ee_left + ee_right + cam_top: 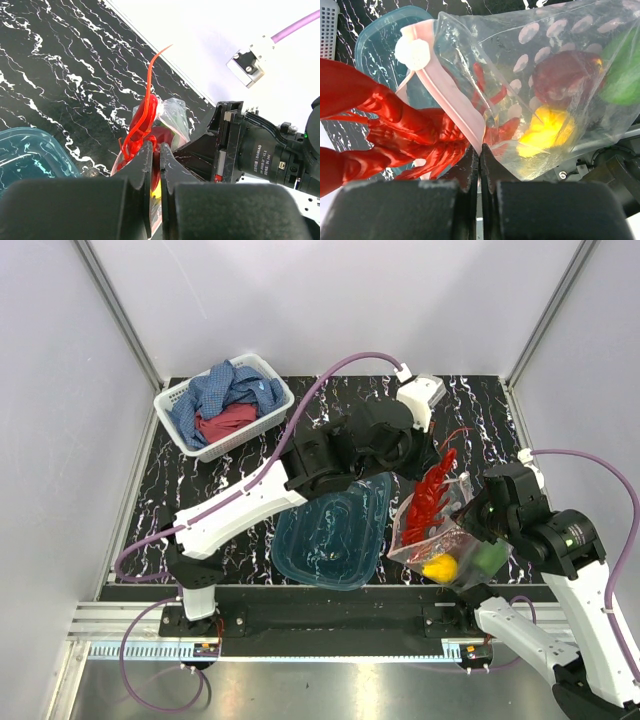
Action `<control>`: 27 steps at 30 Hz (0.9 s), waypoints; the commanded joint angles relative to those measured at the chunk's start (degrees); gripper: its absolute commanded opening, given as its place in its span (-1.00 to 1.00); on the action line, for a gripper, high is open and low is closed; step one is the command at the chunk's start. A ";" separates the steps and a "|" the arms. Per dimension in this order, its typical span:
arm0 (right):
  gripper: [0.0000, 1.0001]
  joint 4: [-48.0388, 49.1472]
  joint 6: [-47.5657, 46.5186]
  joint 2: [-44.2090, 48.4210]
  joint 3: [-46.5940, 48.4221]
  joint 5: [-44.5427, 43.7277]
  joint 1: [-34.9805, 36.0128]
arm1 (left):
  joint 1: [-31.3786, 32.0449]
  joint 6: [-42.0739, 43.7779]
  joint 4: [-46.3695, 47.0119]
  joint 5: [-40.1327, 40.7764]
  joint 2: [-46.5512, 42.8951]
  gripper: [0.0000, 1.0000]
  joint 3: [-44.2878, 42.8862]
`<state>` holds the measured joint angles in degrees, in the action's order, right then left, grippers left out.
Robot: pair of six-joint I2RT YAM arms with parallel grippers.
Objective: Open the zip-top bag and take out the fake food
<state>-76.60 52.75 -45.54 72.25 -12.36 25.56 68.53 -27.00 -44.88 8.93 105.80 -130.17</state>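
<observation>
Extraction under way: left gripper (156, 150) clenched on the red lobster (144, 116), drawn partly clear of the open mouth of the zip-top bag (530, 45). Right gripper (480, 151) is pinched shut on the bag's edge, just right of the teal tub (330, 535). Yellow fruit (545, 131), dark red fruit (565, 70) and green pepper (625, 75) lie inside — not yet removed.

Robot lab test cell.
Enclosed by plain white panels (350, 300) on aluminium posts (120, 315); black marbled tabletop (165, 480), 2 robot arms (240, 505) bolted to a metal rail (110, 625) at the near edge, purple cables (335, 370) looping overhead.
</observation>
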 commanded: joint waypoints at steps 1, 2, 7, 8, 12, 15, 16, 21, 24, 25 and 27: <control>-1.00 -3.82 0.34 0.01 -0.18 -1.35 -0.07 | -0.42 0.03 6.12 2.32 -6.74 -1.00 -2.73; -1.00 -3.91 0.25 0.01 -0.09 -1.52 -0.07 | -0.42 -0.15 5.95 2.41 -7.62 -1.00 -1.76; -1.00 -5.05 -0.28 -0.08 1.40 -3.11 -0.07 | -0.42 -2.43 5.95 2.32 -12.63 -1.00 7.01; -1.00 -4.97 -0.28 -0.08 1.49 -3.02 -0.07 | -0.42 -2.96 5.95 1.71 -13.07 -1.00 8.34; -1.00 -4.35 0.42 -0.78 2.37 -1.27 -0.07 | 1.33 -5.34 7.53 -2.25 -14.65 -1.00 15.20; -1.00 -2.60 0.95 -1.65 3.60 0.67 -0.16 | 2.83 -5.60 8.58 -3.38 -14.83 -1.00 17.75; -1.00 -2.50 0.95 -2.01 4.38 0.93 -0.16 | 3.10 -5.52 8.58 -3.48 -14.74 -1.00 18.19; -1.00 -2.50 -0.02 -2.63 4.05 0.50 -0.07 | 3.63 -3.59 8.06 0.20 -15.71 -1.00 14.08; -1.00 -2.24 -0.37 -1.75 1.07 0.32 -0.16 | 3.54 -2.27 6.13 2.58 -15.88 -1.00 7.68; -1.00 -2.07 -0.46 -1.49 0.36 0.49 -0.07 | 3.54 -2.26 6.30 2.85 -15.97 -1.00 6.43; -1.00 -1.89 -0.11 -0.61 -0.96 0.84 -0.07 | 2.66 -3.22 6.47 2.42 -16.15 -1.00 5.19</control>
<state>-77.71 52.73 -47.64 73.08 -11.31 25.56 72.18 -30.92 -41.80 9.04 91.98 -118.74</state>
